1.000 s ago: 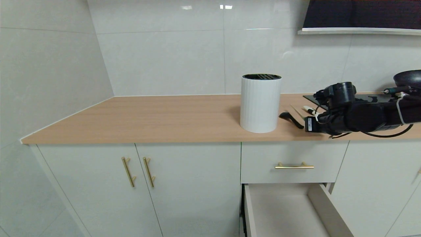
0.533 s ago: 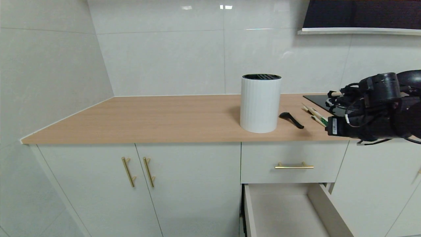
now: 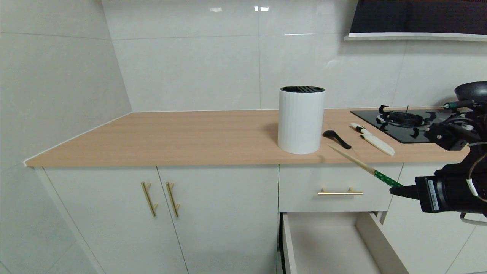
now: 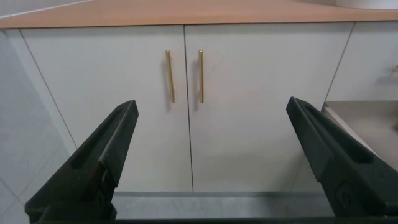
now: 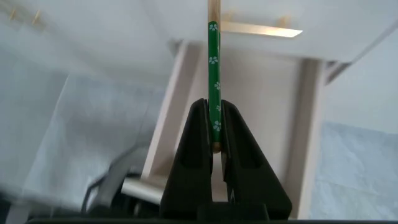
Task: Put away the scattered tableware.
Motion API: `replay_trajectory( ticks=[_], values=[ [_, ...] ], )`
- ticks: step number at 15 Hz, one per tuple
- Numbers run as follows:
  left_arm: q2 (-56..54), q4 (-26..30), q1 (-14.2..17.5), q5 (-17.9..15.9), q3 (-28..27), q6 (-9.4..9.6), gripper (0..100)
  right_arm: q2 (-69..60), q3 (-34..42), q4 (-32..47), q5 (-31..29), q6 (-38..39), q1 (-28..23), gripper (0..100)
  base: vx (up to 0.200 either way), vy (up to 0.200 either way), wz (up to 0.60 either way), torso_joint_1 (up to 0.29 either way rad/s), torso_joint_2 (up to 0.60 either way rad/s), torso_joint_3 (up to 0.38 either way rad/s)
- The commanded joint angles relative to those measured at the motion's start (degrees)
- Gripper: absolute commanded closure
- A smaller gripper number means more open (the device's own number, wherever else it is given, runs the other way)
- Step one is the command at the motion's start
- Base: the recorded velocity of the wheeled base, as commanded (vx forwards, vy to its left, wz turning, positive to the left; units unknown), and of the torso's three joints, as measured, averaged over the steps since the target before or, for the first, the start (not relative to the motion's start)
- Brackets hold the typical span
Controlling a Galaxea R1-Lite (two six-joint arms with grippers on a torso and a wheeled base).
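My right gripper (image 3: 395, 189) is shut on a wooden chopstick with a green patterned end (image 3: 361, 165); it hangs in front of the cabinet, above the open drawer (image 3: 327, 243). In the right wrist view the chopstick (image 5: 214, 93) is pinched between the black fingers (image 5: 198, 134) over the drawer (image 5: 261, 118). On the counter a black spoon (image 3: 337, 138) and a white knife (image 3: 372, 139) lie right of the white ribbed utensil holder (image 3: 301, 119). My left gripper (image 4: 211, 162) is open, facing the cabinet doors low down.
A black gas hob (image 3: 403, 121) and a dark pan (image 3: 471, 91) stand at the counter's right. Gold handles mark the double doors (image 3: 159, 198) and the shut upper drawer (image 3: 340, 192). The wooden countertop (image 3: 171, 137) is bare left of the holder.
My right gripper has lifted the chopstick off the counter and drawn it back, ending in front of the cabinet above the open drawer. The knife is now uncovered.
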Motion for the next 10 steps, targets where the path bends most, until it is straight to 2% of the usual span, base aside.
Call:
replay_trajectory(
  ticks=[1, 8, 10],
  values=[
    [0.00, 0.01, 0.02, -0.02, 0.00, -0.02, 0, -3.07, 2.12, -0.03, 0.08, -0.07, 2.54, 100, 0.000, 0.000, 0.00, 0.000, 0.00, 0.000],
    [0.00, 0.01, 0.02, 0.07, 0.00, -0.02, 0, -0.87, 3.44, 0.32, 0.35, -0.25, 6.14, 100, 0.000, 0.000, 0.00, 0.000, 0.00, 0.000],
    [0.00, -0.08, 0.02, -0.02, 0.00, -0.02, 0, -0.52, 4.14, 0.23, 0.43, -0.25, 7.37, 100, 0.000, 0.000, 0.00, -0.110, 0.27, 0.168]
  ],
)
